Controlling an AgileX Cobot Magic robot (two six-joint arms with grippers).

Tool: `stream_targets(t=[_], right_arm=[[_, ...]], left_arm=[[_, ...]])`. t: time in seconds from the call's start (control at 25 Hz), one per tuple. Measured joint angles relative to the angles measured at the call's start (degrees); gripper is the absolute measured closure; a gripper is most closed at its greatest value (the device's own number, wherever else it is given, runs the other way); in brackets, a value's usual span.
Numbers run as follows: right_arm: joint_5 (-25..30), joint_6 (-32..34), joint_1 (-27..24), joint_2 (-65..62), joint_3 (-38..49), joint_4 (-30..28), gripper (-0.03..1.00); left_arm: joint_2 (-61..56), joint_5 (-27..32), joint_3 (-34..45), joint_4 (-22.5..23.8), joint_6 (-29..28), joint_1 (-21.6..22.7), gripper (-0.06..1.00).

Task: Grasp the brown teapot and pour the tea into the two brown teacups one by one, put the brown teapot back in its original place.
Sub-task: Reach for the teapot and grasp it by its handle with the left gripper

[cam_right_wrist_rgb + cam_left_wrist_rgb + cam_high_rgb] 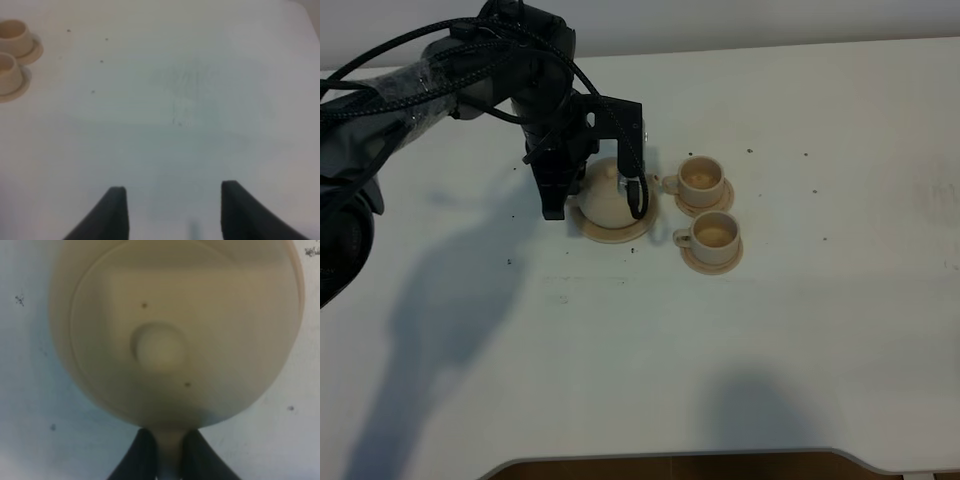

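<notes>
The brown teapot (pixel 607 195) stands on its larger saucer (pixel 616 236) left of centre. My left gripper (pixel 635 195) reaches down from above and is shut on the teapot's loop handle. In the left wrist view the dark fingers (pixel 142 457) pinch the handle below the knobbed lid (pixel 160 347). The two brown teacups stand on small saucers just right of the pot, one behind (pixel 701 176) and one in front (pixel 715 235). Their insides look tan, and I cannot make out any tea. My right gripper (pixel 172 210) is open and empty over bare table, with both cups (pixel 10 50) far off to one side.
The white table (pixel 800 330) has small dark specks around the crockery. Its front edge (pixel 670 458) runs along the bottom of the high view. The left arm's cables (pixel 420 70) hang over the back left.
</notes>
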Motion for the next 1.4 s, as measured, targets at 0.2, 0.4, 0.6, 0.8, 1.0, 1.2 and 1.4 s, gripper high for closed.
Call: stream_targets(t=[0.2, 0.4, 0.6, 0.8, 1.0, 1.2, 1.4], right_arm=[[-0.05, 0.00, 0.00, 0.00, 0.00, 0.00, 0.53], [-0.05, 0.00, 0.00, 0.00, 0.00, 0.00, 0.53], [-0.05, 0.00, 0.00, 0.00, 0.00, 0.00, 0.53], [-0.05, 0.00, 0.00, 0.00, 0.00, 0.00, 0.53], [-0.05, 0.00, 0.00, 0.00, 0.00, 0.00, 0.53], [-0.05, 0.00, 0.00, 0.00, 0.00, 0.00, 0.53], [-0.05, 0.00, 0.00, 0.00, 0.00, 0.00, 0.53]], left_arm=[[0.00, -0.59, 0.00, -0.22, 0.27, -0.12, 0.83], [0.00, 0.15, 0.00, -0.43, 0.34, -0.12, 0.83], [-0.16, 1.15, 0.00, -0.88, 0.28, 0.00, 0.83], [-0.55, 1.77, 0.00, -2.06, 0.28, 0.66, 0.83], [-1.45, 2.84, 0.00, -4.34, 0.48, 1.94, 0.83], [-1.79, 3.10, 0.00, -7.72, 2.14, 3.58, 0.83], [-2.21, 3.20, 0.00, -8.80, 2.50, 3.92, 0.83]])
